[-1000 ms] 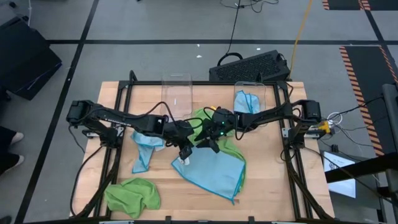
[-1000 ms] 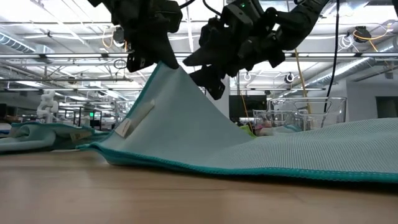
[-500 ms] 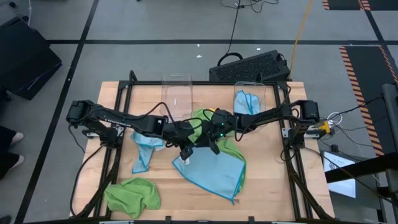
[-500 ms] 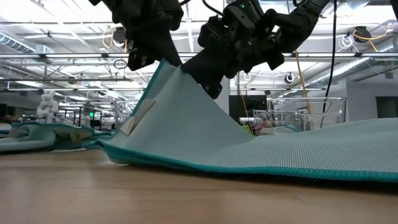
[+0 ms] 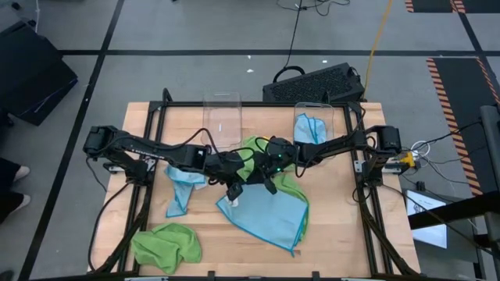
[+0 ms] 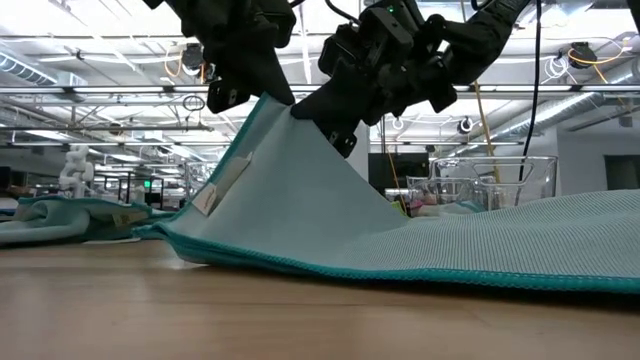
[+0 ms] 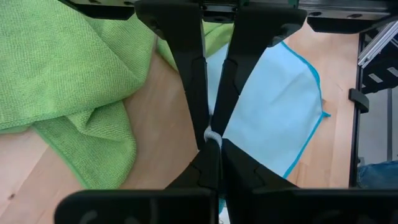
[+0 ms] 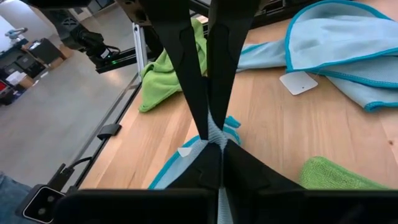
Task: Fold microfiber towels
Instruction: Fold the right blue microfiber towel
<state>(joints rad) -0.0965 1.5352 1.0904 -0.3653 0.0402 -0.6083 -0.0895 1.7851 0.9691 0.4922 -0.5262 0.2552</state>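
Observation:
A light blue microfiber towel (image 5: 269, 217) lies spread at the table's middle. Its far left part (image 6: 285, 170) is raised like a tent, and the rest lies on the wood and partly on a lime green towel (image 5: 293, 187). A white label (image 6: 225, 187) hangs on the raised slope. My left gripper (image 5: 232, 190) and my right gripper (image 5: 266, 184) meet over the raised part, and both are shut on the blue towel. In the low view my left gripper (image 6: 258, 95) stands at the peak, with my right gripper (image 6: 325, 125) just to its right. My left gripper pinches the blue towel's raised edge (image 7: 212, 134) between its two fingers, at the peak above the white label. The fingers slant down from the table's left. The cloth hangs below them, its lower part on the table. My right gripper pinches the same raised edge (image 8: 214, 132) between its two fingers, a short way to the right of my left gripper. It comes in nearly level from the table's right. From there the cloth slopes down to the table.
A second blue towel (image 5: 181, 187) lies at the left under my left arm, and a crumpled green towel (image 5: 166, 242) lies at the near left. Two clear bins (image 5: 223, 117) (image 5: 314, 129) stand at the far edge, the right one holding a blue cloth.
My right gripper has shut on the blue towel's raised edge, which it stood open around a second ago. My left gripper has kept its hold, and the towel's peak has stayed up.

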